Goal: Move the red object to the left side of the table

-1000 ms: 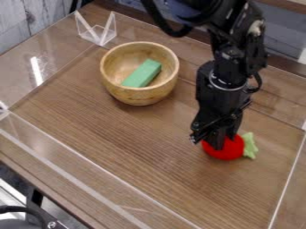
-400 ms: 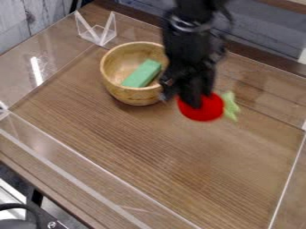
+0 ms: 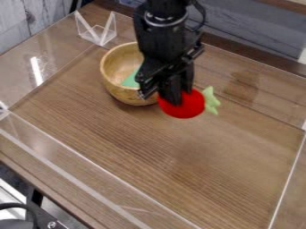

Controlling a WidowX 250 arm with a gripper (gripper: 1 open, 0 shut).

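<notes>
The red object [image 3: 184, 106], a small round soft toy fruit with a pale green leafy tip at its right, hangs above the middle of the table [image 3: 143, 179]. My gripper [image 3: 174, 90] is shut on its top, with the black arm reaching down from the upper edge of the view. The fruit is lifted clear of the wood, just right of the wooden bowl.
A wooden bowl [image 3: 120, 88] holding a green block [image 3: 129, 76] sits at the back left, partly hidden by the arm. Low clear acrylic walls [image 3: 48, 148] edge the tabletop. A clear folded stand [image 3: 96, 29] is at the far left corner.
The gripper closed on the red fruit at the right side, lifted it off the table and carried it left toward the bowl.
</notes>
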